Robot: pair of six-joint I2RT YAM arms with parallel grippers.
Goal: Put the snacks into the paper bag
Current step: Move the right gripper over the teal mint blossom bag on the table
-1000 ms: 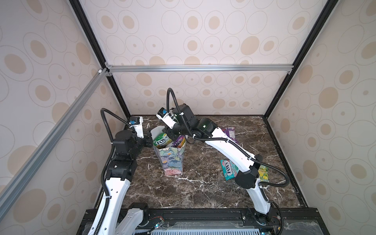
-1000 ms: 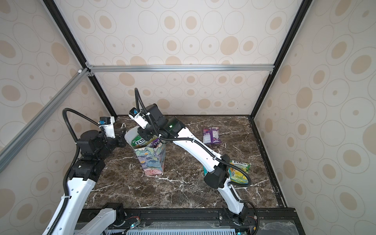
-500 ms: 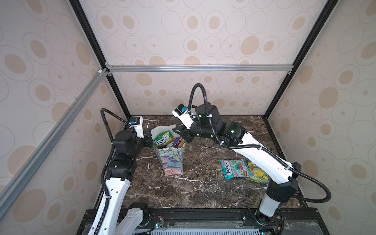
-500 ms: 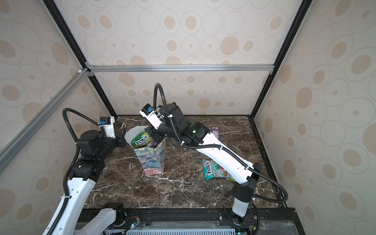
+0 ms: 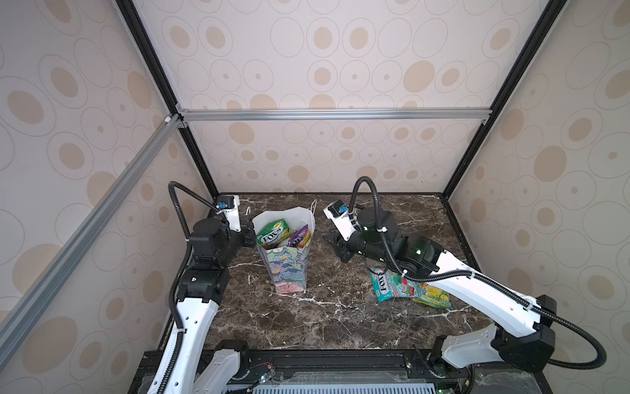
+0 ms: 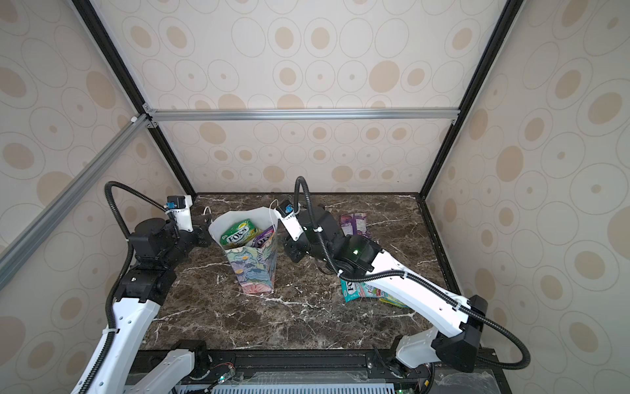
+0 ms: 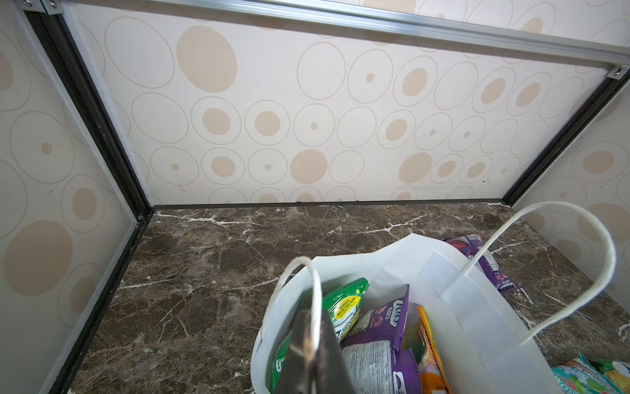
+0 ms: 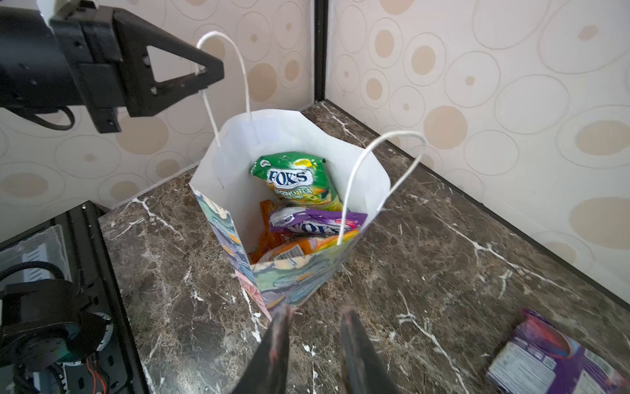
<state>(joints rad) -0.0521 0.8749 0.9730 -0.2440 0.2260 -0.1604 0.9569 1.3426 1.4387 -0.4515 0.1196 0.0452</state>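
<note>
The right gripper (image 8: 315,314) had drawn back right of the upright paper bag (image 5: 289,269), empty, jaws slightly parted, while the left gripper (image 8: 204,73) stayed pinched on its cord handle (image 8: 238,68), leaving the teal packet (image 5: 392,286), yellow-green packet (image 5: 434,296) and purple packet (image 6: 354,223) waiting at right.

So my worktop (image 5: 341,317) is dark brown marble with white veins. The paper bag (image 5: 289,269) stands upright on it, left of middle. Over on the right a teal packet (image 5: 392,285) lies flat, touching a yellow-green packet (image 5: 434,296). A purple packet (image 6: 354,223) lies further back.
</note>
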